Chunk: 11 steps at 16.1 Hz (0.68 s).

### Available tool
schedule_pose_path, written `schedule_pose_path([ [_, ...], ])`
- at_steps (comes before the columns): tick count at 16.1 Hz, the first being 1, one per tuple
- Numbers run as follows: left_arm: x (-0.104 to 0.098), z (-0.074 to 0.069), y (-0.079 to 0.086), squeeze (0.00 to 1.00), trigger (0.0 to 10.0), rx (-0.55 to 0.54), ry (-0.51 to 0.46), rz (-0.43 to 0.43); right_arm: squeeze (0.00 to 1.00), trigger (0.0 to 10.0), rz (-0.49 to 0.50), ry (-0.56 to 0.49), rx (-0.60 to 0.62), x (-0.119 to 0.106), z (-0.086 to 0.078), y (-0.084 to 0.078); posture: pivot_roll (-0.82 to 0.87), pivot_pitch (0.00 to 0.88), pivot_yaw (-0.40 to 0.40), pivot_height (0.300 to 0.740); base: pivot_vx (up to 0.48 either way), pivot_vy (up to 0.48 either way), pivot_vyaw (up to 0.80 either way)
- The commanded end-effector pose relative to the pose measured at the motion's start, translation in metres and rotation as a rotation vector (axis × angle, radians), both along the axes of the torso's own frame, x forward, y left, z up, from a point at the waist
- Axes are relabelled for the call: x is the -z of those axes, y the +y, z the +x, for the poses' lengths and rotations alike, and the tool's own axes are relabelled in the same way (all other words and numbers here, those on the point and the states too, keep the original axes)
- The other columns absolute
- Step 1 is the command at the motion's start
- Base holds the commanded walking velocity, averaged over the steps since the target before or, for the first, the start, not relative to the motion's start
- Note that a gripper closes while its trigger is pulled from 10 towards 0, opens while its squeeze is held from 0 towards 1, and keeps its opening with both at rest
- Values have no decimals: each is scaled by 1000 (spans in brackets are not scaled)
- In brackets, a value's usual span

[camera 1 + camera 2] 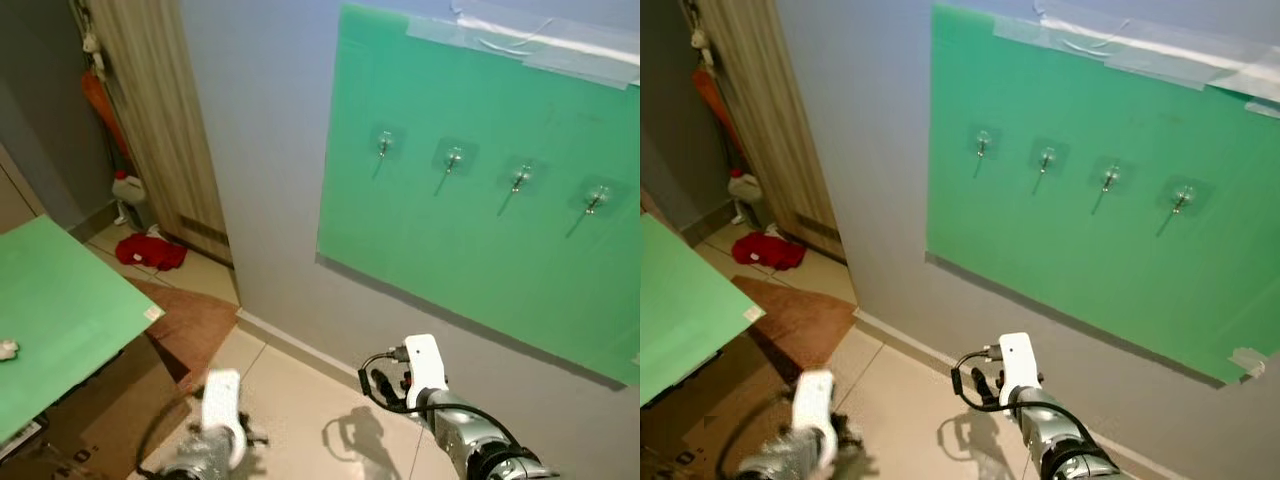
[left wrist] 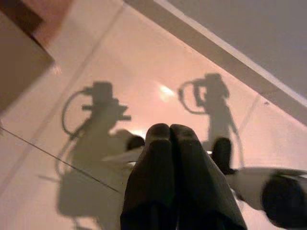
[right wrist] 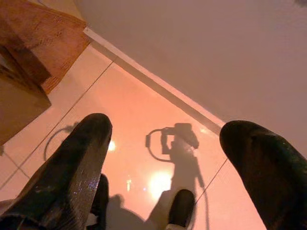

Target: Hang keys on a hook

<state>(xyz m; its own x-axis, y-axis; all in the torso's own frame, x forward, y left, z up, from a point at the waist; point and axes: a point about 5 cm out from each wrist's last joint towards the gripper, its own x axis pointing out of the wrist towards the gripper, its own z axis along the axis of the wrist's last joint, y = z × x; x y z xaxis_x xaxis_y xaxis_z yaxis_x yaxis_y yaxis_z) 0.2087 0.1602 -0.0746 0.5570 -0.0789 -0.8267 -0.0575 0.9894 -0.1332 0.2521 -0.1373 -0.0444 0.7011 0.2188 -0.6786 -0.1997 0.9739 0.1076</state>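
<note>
Four small metal hooks on clear adhesive pads run in a row across the large green sheet (image 1: 470, 250) taped to the grey wall in the upper right of the frame: the first hook (image 1: 384, 146) at the left, then the second hook (image 1: 454, 158), the third hook (image 1: 520, 180) and the fourth hook (image 1: 595, 200) nearest the right edge. Each stands out from the sheet and throws a slanting shadow, so a key ring could probably slip over any of them.

Both arms hang low at the bottom of the frame, over the pale tiled floor (image 1: 300, 400), most likely because the robot is only facing the wall and has not begun to reach. The left gripper (image 2: 170, 139) points down at the tiles with its two black fingers pressed together and nothing between them. The right gripper (image 3: 163, 143) also points at the floor, its fingers spread wide apart and empty.

No keys can be made out in either gripper, on the hooks or on the floor, so their look cannot be told. A green tabletop (image 1: 55, 310) fills the left of the frame with a small white crumpled object (image 1: 7, 349) at its edge; whether keys lie there I cannot tell.
</note>
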Motion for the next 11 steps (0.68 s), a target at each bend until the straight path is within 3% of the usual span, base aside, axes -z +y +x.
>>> schedule_pose_path([
  [1, -3, 5, 1, 0, 10000, -28, -15, -16, 0, 10000, -15, 18, -15, 2, -2, 0, -58, 0, 14, 722, 0, 0, 0],
  [4, -4, 7, 7, 0, 10000, -54, -23, -2, 0, 10000, -24, 30, -44, 3, -4, 3, -59, 0, 12, 722, 0, 0, 0],
  [7, -6, 10, 3, 0, 10000, -23, -39, -1, 0, 10000, -32, 28, 1, 0, 1, -9, -57, 0, 14, 722, 0, 0, 0],
  [11, -10, 17, 10, 0, 10000, -22, -56, 26, 0, 10000, -55, 16, 21, -3, 6, -17, -80, 0, 44, 722, 0, 0, 0],
])
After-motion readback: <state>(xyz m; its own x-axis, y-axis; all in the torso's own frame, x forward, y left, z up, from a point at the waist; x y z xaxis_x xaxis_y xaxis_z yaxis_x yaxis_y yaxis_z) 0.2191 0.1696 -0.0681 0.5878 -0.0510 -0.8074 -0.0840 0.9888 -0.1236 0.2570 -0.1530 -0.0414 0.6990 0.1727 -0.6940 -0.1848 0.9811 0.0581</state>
